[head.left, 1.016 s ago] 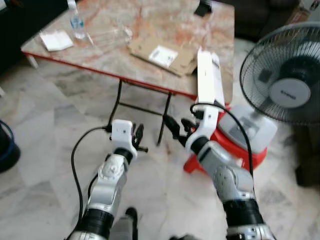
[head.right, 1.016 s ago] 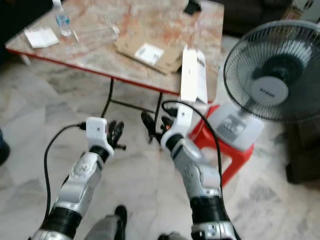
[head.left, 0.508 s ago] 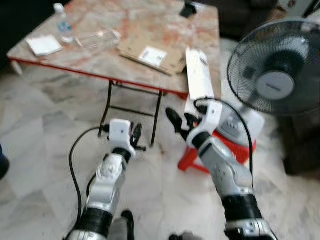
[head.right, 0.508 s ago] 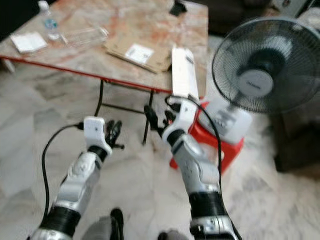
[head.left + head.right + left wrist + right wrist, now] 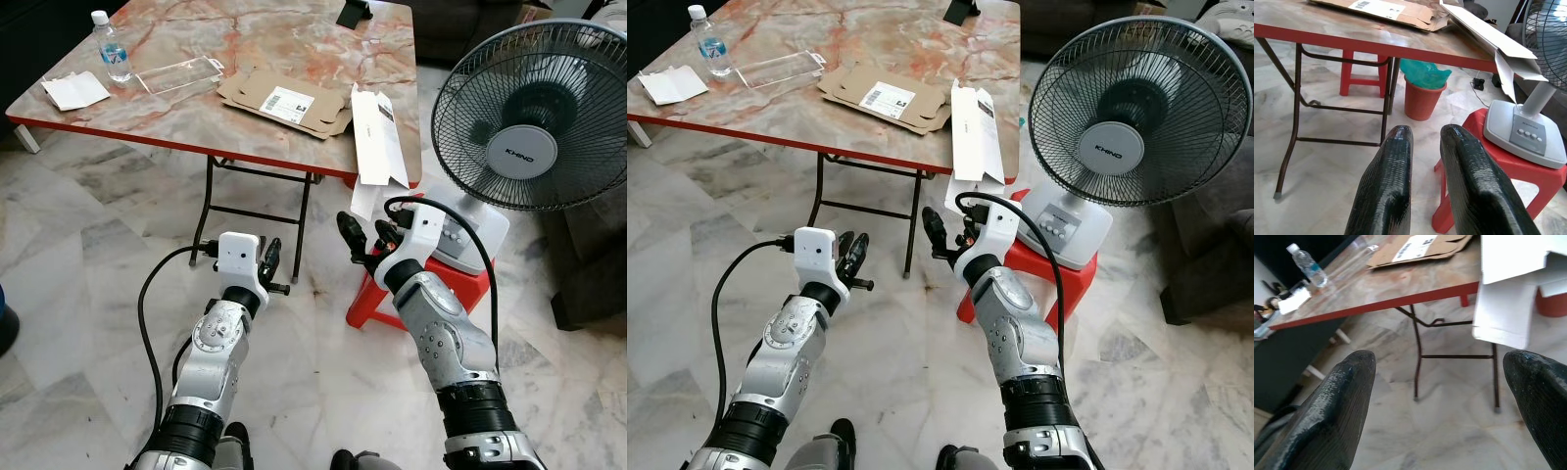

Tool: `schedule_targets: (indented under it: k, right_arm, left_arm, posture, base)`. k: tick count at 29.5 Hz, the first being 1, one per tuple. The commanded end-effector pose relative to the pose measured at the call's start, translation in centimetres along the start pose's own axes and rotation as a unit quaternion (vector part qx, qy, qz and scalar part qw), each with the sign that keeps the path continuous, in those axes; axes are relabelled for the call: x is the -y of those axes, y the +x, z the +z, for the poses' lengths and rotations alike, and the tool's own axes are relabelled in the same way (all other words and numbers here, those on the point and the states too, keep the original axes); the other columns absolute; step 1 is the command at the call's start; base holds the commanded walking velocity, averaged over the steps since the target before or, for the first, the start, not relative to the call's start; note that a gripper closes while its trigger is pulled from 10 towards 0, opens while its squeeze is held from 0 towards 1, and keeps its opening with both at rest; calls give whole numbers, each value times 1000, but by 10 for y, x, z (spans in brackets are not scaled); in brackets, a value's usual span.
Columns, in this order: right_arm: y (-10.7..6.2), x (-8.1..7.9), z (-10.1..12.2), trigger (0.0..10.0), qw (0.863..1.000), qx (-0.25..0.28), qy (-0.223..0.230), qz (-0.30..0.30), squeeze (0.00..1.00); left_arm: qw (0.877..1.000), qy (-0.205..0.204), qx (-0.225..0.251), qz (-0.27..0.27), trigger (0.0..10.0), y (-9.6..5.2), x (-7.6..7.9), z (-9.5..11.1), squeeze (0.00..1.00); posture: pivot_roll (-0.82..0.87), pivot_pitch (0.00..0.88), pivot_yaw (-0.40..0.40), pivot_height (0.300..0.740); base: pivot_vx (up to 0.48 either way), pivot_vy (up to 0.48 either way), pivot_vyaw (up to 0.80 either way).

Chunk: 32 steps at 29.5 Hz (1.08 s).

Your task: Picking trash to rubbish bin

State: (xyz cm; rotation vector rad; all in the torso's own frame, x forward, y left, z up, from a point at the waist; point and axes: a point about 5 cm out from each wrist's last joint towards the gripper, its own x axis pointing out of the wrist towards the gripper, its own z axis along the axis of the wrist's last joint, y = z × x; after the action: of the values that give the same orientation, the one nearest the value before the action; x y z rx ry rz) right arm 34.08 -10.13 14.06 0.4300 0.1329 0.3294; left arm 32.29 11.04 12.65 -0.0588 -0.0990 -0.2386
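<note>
On the marble table [image 5: 167, 122] lie a flattened brown cardboard box [image 5: 284, 98], a clear plastic tray [image 5: 181, 74], a white paper [image 5: 76, 91] and a water bottle [image 5: 111, 49]. A long white carton [image 5: 375, 137] hangs over the table's near right edge. An orange bin [image 5: 1422, 93] with a green bag stands under the table. My left gripper [image 5: 269, 264] is held low in front of the table, shut and empty. My right gripper [image 5: 364, 235] is open and empty, just below the carton's hanging end.
A standing fan [image 5: 529, 127] sits on a red stool [image 5: 460, 294] right beside my right arm. The table's dark folding legs [image 5: 220, 196] stand ahead. Another red stool [image 5: 1359, 78] is under the table. The floor is pale marble tile.
The camera has shifted and the picture is sharper, with table and fan nearer. Both arms keep much the same pose; the right gripper sits slightly higher, closer to the carton.
</note>
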Motion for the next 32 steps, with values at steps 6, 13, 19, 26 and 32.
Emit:
schedule_targets:
  k: [6, 13, 19, 26, 32]
  right_arm:
    - [1, 6, 2, 10000, 1000, 12, -18, -20, 0]
    - [2, 0, 4, 10000, 999, 23, -30, -7, 0]
    - [3, -1, 3, 10000, 999, 24, -33, -2, 0]
    - [3, -6, 3, 10000, 999, 26, -33, 12, 0]
    - [3, -7, 3, 10000, 999, 29, -32, 16, 0]
  left_arm:
    - [1000, 23, 0, 2, 10000, -1, 0, -1, 0]
    - [1000, 28, 6, 7, 10000, 0, -1, 1, 0]
    - [999, 30, 7, 8, 10000, 0, -1, 1, 0]
    - [999, 31, 8, 8, 10000, 0, -1, 1, 0]
    - [999, 30, 9, 7, 10000, 0, 0, 1, 0]
  posture:
    - [19, 208, -126, 740]
    - [20, 213, -127, 740]
    - [20, 214, -127, 740]
    - [20, 212, -126, 740]
    - [20, 212, -129, 740]
  base:
    - [45, 0, -133]
    - [398, 0, -434]
    - [480, 0, 0]
    - [480, 0, -598]
    - [480, 0, -133]
